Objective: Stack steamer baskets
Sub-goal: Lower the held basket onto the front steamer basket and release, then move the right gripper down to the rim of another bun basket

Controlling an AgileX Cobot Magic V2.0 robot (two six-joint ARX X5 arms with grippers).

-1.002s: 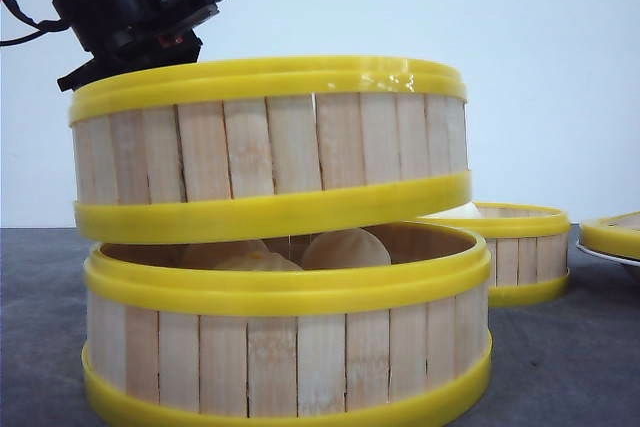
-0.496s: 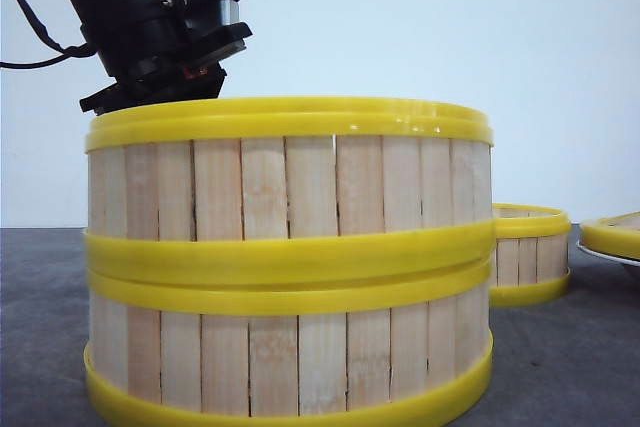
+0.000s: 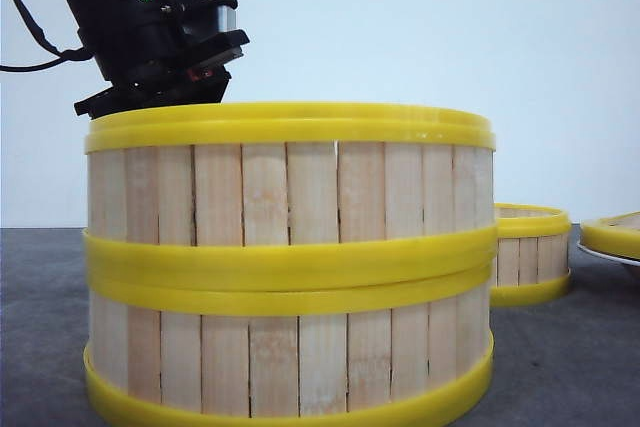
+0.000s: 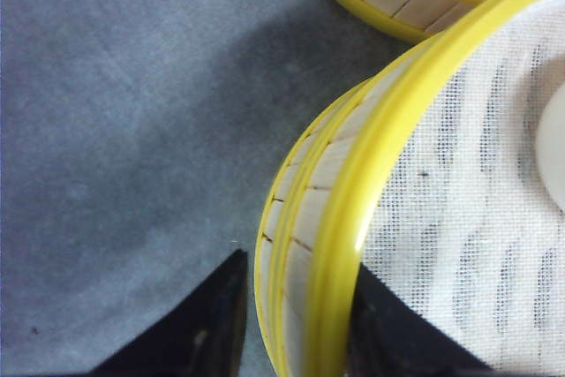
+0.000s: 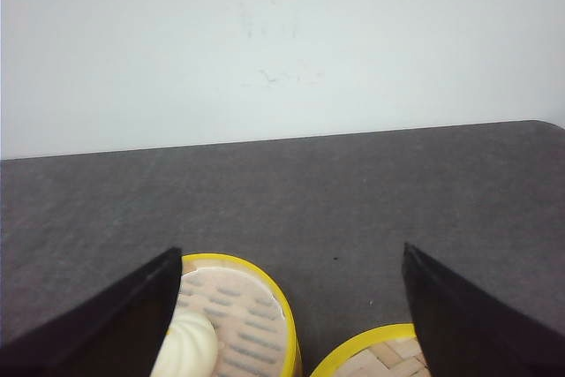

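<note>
Now top basket seated on lower basket, no longer hovering; left end effector still pinching its wall; release next; right end effector wide

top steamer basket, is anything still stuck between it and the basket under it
Nothing visible. The top steamer basket sits on the lower steamer basket, yellow rims meeting along the visible front. The left gripper straddles its wall.

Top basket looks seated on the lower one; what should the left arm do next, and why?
Probably open the left end effector and lift clear: its fingers straddle the upper basket wall, and that basket rests rim to rim on the lower basket.
</note>
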